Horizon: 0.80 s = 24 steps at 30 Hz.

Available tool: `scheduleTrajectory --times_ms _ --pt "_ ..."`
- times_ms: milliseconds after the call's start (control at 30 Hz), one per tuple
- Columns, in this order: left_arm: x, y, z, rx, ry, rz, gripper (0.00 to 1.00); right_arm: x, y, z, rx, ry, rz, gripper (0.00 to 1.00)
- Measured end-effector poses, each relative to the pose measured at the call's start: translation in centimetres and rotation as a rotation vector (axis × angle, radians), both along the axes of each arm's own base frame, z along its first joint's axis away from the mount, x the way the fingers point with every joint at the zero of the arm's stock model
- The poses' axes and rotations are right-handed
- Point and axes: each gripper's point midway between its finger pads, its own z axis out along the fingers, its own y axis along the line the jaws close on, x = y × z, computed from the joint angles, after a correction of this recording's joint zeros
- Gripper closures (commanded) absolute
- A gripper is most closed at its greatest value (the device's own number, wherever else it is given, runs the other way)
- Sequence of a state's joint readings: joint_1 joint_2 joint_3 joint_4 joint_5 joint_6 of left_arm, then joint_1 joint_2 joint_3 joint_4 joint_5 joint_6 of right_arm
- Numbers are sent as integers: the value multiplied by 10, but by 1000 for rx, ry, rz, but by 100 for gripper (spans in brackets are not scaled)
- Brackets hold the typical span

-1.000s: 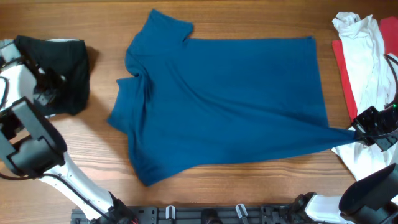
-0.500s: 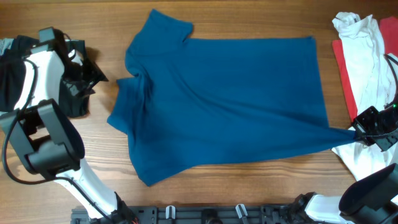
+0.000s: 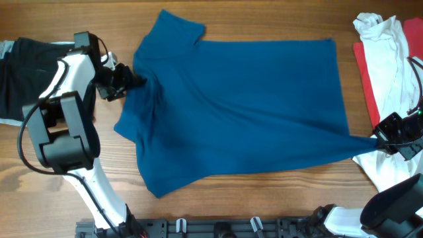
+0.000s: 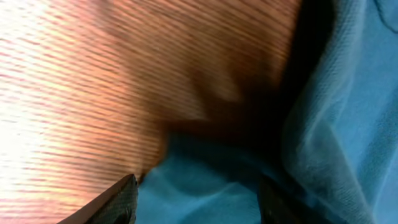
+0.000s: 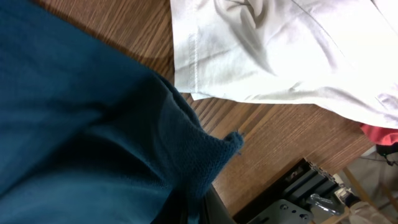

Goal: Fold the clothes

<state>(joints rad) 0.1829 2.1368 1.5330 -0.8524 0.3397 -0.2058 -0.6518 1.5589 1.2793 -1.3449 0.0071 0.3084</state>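
1. The large dark-blue short-sleeved fabric shirt [image 3: 251,106] lies spread over the middle of the wooden desk [image 3: 264,20], collar end to the left and hem to the right. The right jaws are clamped on its lower hem corner, which is drawn out to a point.
2. The left jaws stand apart at the rumpled collar edge. The left wrist view shows blue cloth between the fingers [image 4: 124,196], but nothing is gripped. A shallow bite there may catch only one layer or slip off, and the fold would then drag crooked.
3. The cloth looks taut toward the held corner, so a hard pull by either arm could skew the whole shirt or tear it free of the other grip.
4. The crumpled white cloth garment [image 3: 386,39] lies just beside that corner and could be dragged along. A flat red cloth garment [image 3: 365,73] lies against it.
5. The black cloth garment [image 3: 33,73] sits near the left arm, apart from the shirt. A backward sweep might snag it.
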Motion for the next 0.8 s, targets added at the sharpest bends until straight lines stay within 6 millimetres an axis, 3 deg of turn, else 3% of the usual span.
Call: scheduleTrajectory --times_ms 67,167,200,600,800 --pt "1 -1 0 4 -8 -11 53 0 0 0 0 0 0 96" --pt "1 0 -1 15 -4 -11 93 0 0 0 0 0 0 96" --pt "1 2 -1 27 -5 -17 96 0 0 0 0 0 0 96" --pt "-1 8 -4 67 5 -19 96 0 0 0 0 0 0 96" --pt "-21 0 -4 22 83 -24 96 0 0 0 0 0 0 96"
